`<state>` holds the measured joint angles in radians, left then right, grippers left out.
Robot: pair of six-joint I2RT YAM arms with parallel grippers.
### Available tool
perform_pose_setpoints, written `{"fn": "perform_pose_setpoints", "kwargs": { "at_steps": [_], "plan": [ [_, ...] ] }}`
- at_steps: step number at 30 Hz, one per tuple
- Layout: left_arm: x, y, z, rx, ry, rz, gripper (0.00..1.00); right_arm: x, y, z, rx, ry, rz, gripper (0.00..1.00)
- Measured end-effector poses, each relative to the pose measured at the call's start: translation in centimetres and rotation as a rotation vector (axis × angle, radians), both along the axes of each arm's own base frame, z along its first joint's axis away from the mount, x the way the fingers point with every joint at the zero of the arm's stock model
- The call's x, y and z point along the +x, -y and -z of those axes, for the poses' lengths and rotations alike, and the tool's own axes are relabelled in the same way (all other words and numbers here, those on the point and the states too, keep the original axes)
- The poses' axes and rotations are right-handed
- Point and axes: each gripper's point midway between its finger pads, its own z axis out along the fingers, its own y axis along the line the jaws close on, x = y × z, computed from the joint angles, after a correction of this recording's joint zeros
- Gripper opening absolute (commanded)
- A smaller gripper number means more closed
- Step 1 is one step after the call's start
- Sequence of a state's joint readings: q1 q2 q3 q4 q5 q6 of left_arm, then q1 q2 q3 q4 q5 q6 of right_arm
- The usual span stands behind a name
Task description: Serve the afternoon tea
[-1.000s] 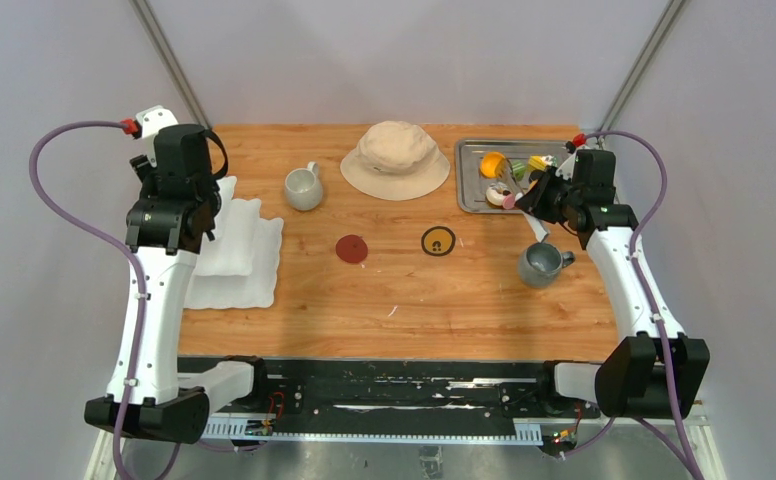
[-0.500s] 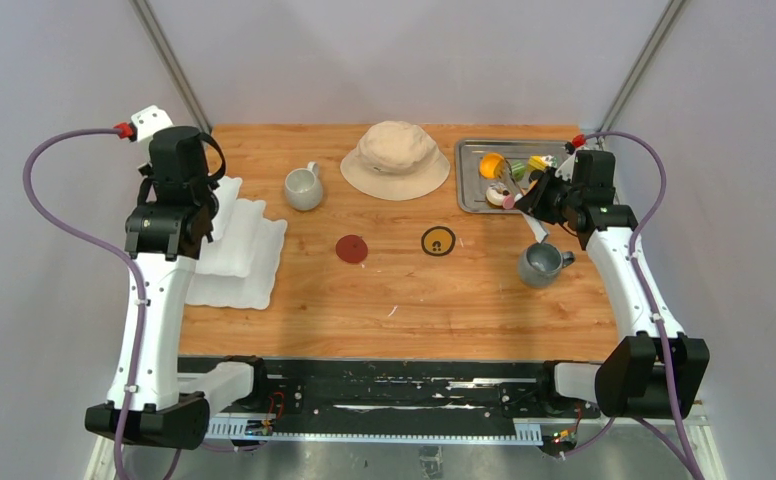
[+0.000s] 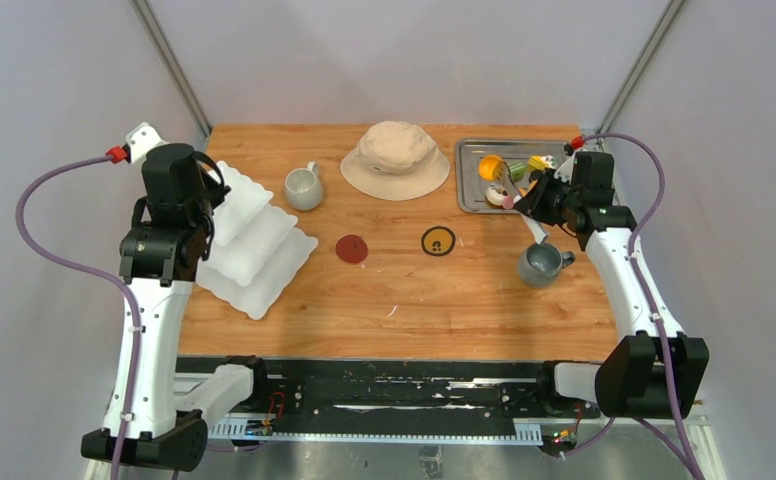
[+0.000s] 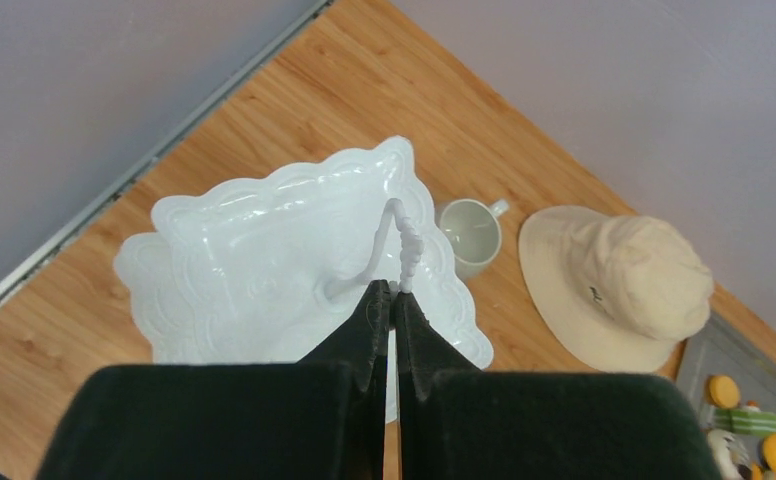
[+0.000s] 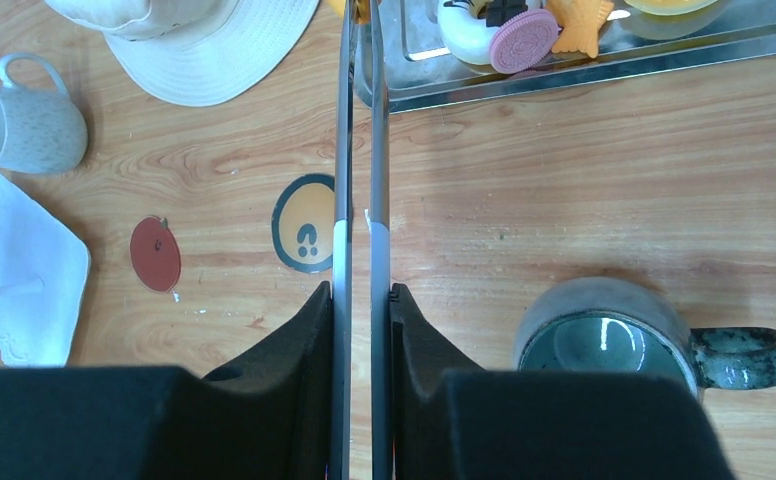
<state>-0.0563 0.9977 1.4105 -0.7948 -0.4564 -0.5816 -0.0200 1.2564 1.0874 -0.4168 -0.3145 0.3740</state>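
The wooden table (image 3: 394, 300) carries everything. Its largest piece, the white wavy-edged tiered stand (image 3: 264, 250), is what has just changed. A second ago it sat squared up against the left edge; now it is turned cornerwise and pulled a little in from that edge. In that same second the left claw (image 4: 391, 300) has gone from open to fully closed, pinching the twisted white loop handle at the stand's top. The left arm has probably begun carrying the stand toward the middle of the table, where the pastries could be loaded onto it.

The beige hat (image 3: 396, 158) lies at the middle of the far edge. The metal tray (image 3: 469, 150) sits in the far right corner.

The white mug (image 3: 304, 188) stands between stand and hat. The grey mug (image 3: 542, 264) is near the right edge, in front of the tray.

The right claw (image 5: 361, 300) has not moved. It grips the long metal tongs (image 5: 342, 250), squeezed narrow, with their tips reaching past the tray's near rim.

Two coasters lie mid-table, one red (image 3: 351, 249) and one orange with a dark ring (image 3: 438, 241). The pastries (image 3: 509, 175) all remain in the tray, none served yet.

No writing can be read. The orange coaster bears small dark marks like footprints, and the hat has a tiny dark mark too small to make out.
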Motion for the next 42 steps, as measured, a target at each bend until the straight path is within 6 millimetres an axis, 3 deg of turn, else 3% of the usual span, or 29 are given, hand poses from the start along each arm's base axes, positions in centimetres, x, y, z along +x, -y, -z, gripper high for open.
{"fn": "perform_pose_setpoints", "kwargs": {
  "at_steps": [24, 42],
  "plan": [
    [0.9, 6.3, -0.8, -0.214, 0.099, 0.161, 0.0, -0.1, -0.3, -0.1, 0.011, 0.002, -0.014, 0.01],
    [-0.3, 7.1, -1.0, -0.343, 0.172, 0.157, 0.0, -0.3, -0.3, -0.7, 0.011, 0.019, -0.014, 0.01]
  ]
}}
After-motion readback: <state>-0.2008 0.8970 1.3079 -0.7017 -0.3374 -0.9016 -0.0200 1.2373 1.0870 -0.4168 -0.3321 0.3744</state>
